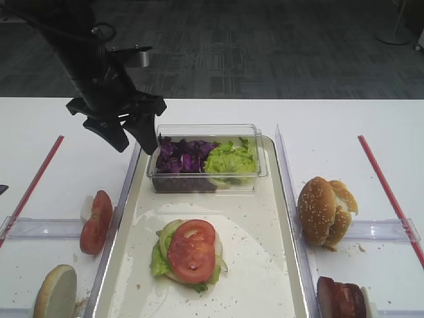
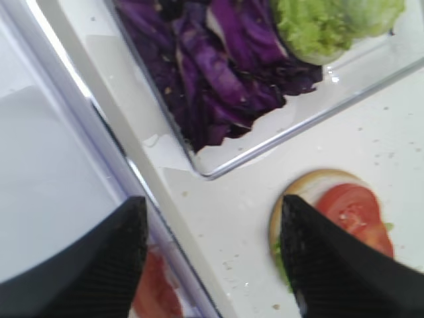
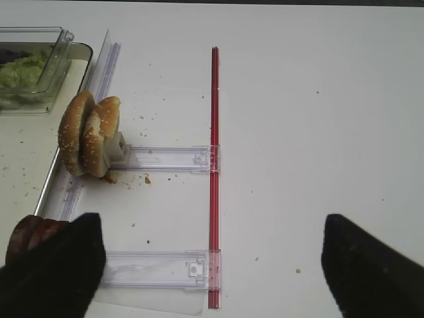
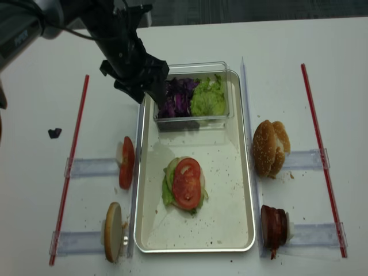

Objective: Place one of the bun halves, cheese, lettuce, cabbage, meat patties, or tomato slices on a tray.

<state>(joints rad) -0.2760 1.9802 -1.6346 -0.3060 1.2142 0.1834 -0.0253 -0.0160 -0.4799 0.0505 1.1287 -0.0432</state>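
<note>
**Open left gripper poised beside the tub of leaves**

The left gripper [image 1: 126,136] is seen above the tray's far left corner, just beside the clear plastic tub [image 1: 207,130]; its fingers stand apart and nothing is held between them. The right gripper [image 3: 212,258] is shown in its own wrist view only, jaws spread wide and empty, over bare table near the red strip [image 3: 214,165].

The cabbage [image 2: 212,73] is packed in the left half of the tub, with the lettuce [image 1: 230,159] beside it in the right half. Both are judged light, limp and loosely piled: a pinch from above into the heap should lift a tuft, though shreds may cling together or drop off. A shallow bite would be favoured, kept away from the tub wall, since the thin tub is likely to slide or lift if snagged.

On the tray [image 1: 136,205] a stack is already laid: leaves topped by two of the tomato slices [image 1: 192,250]. More tomato slices [image 1: 97,222] stand on edge outside the tray's left rim, and a bun half [image 1: 56,291] is propped nearer the camera. On the right, the bun halves [image 1: 324,211] lean together on a clear holder, and the meat patties [image 1: 341,298] sit at the lower right. The tub's raised rim and the tray's rim are what stands closest to the open fingers.
</note>
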